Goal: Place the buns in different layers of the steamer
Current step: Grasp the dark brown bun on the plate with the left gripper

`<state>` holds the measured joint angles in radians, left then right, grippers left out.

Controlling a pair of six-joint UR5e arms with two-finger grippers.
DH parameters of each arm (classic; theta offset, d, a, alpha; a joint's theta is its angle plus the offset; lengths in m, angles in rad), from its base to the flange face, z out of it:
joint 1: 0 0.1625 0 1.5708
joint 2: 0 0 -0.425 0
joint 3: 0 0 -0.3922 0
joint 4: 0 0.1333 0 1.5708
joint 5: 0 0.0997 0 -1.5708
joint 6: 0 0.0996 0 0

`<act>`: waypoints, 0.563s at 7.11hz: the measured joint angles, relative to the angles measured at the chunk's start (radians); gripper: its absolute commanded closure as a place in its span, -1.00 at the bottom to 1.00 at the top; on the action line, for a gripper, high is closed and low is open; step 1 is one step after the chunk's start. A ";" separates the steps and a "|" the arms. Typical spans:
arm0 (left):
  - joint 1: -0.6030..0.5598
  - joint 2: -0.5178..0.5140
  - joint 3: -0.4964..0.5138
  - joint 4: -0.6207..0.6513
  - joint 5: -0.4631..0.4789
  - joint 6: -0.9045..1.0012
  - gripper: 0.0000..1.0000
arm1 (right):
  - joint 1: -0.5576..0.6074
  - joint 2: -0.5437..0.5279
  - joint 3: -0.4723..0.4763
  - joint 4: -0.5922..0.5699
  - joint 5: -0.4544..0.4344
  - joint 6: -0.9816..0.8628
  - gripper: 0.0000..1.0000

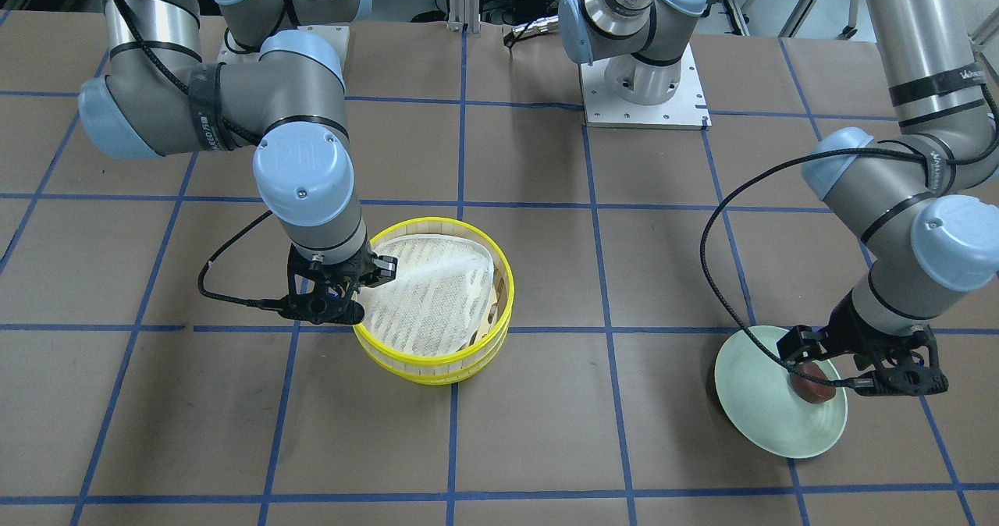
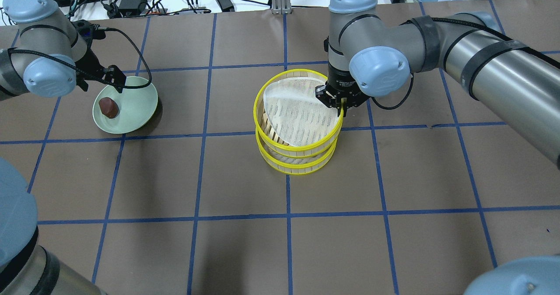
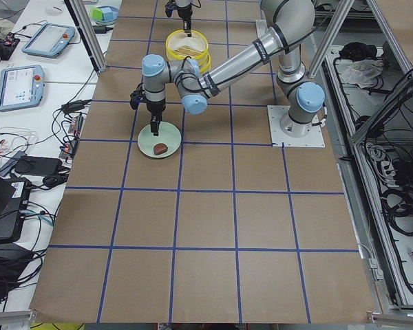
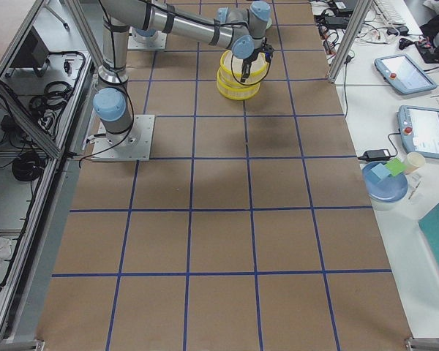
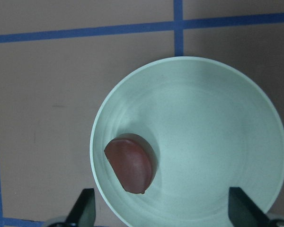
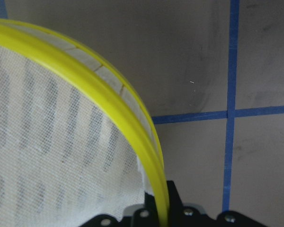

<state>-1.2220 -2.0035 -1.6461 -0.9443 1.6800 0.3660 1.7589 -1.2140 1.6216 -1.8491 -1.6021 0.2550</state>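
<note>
Nearest the operators' edge of the table (image 1: 546, 448), on its left half, sits a pale green plate (image 1: 749, 409). The dark reddish-brown bun (image 1: 812, 385) lies on it, off-centre. The left gripper (image 5: 163, 213) hangs over the plate with its fingers (image 5: 85, 208) spread wide, holding nothing. The bun is below them and not touched.

Farther back, about midway between the table's two ends, stands the steamer. Its upper layer (image 6: 85, 78) is stacked on the lower layer (image 2: 297, 166). A white mesh liner (image 2: 302, 115) lies rumpled in the upper one. The right gripper (image 2: 340, 107) is at the side of the upper layer facing the right end. It is closed on the yellow rim, which runs between its fingers.
</note>
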 measured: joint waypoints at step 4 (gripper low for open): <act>0.019 -0.076 0.010 0.063 -0.026 -0.106 -0.85 | 0.002 0.015 0.011 -0.017 0.002 0.001 1.00</act>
<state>-1.2028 -2.0796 -1.6362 -0.8811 1.6541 0.2598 1.7609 -1.1993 1.6322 -1.8665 -1.6004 0.2558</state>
